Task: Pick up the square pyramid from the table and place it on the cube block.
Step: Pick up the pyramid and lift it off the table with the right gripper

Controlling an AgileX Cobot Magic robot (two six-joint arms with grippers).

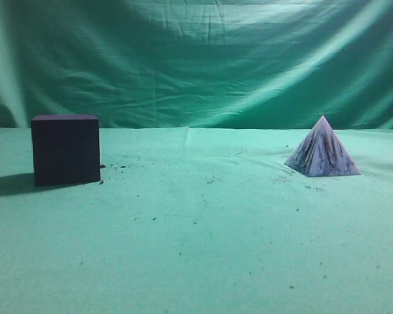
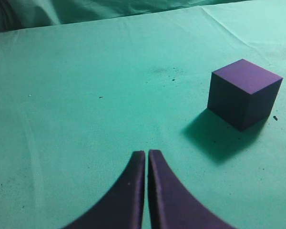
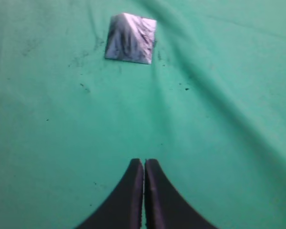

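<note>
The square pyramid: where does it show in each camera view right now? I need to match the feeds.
Exterior view: the square pyramid stands right of centre on the table, far from the cube block.
Left wrist view: not in it; only the cube block shows.
Right wrist view: upper left of centre, ahead of the shut right gripper.
Shared landmark: the speckled green table.

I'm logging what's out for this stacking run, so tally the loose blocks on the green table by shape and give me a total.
Cube: 1, the dark purple cube block, on the left of the exterior view.
Pyramid: 1, the marbled lilac-white square pyramid, on the right.
Total: 2, both resting on the table, well apart.
</note>
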